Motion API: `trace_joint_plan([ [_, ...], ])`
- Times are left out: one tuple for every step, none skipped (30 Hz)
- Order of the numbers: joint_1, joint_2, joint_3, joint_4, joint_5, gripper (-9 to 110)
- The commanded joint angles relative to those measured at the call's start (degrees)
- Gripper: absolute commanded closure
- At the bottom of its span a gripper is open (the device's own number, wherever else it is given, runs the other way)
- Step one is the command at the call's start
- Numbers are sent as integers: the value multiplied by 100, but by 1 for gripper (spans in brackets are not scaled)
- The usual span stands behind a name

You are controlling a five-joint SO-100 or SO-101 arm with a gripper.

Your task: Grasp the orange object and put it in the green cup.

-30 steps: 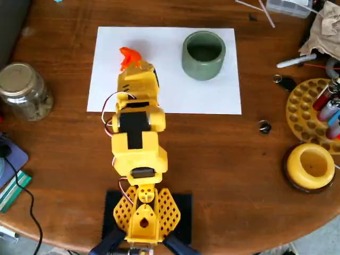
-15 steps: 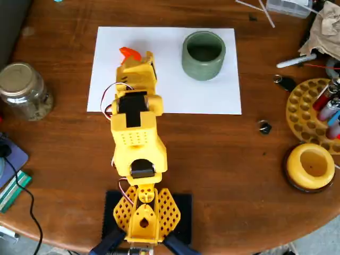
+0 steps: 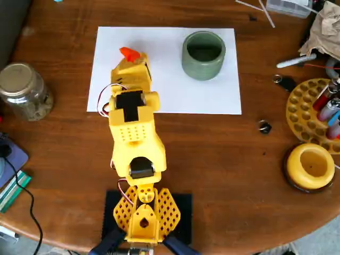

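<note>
The orange object (image 3: 129, 53) lies on the white paper (image 3: 170, 90), long axis running left-right in the overhead view, well left of the green cup (image 3: 203, 54). The gripper (image 3: 131, 61) sits against its near edge, jaws hidden, so whether they grip it cannot be told.

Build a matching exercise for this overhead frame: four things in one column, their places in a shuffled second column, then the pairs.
Things:
1. orange object
2. green cup
3. glass jar
4. yellow round holder

Places:
A. on the bare wood at the left edge of the view
B. on the white paper, right part
C. on the bare wood at the right edge, lower down
D. on the white paper, left part, at the tip of the arm

Pairs: 1-D, 2-B, 3-A, 4-C
</note>
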Motion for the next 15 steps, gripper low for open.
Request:
trace_joint_plan([
  [-9, -70, -246, -79, 44, 87],
  [-9, -114, -281, -79, 44, 87],
  [-9, -141, -299, -79, 44, 87],
  [-9, -158, -325, -79, 44, 87],
  [-9, -176, -343, -79, 44, 87],
  [-9, -211, -369, -79, 35, 87],
  [-9, -255, -396, -79, 35, 87],
  [-9, -290, -431, -79, 44, 87],
  [-9, -325, -457, -79, 44, 87],
  [-9, -369, -501, -79, 44, 87],
  [-9, -431, -545, -79, 44, 87],
  [-9, -510, -598, -97, 44, 87],
  [-9, -589, -650, -141, 44, 87],
  [-9, -677, -677, -246, 44, 87],
  [0, -765, -677, -369, 44, 87],
])
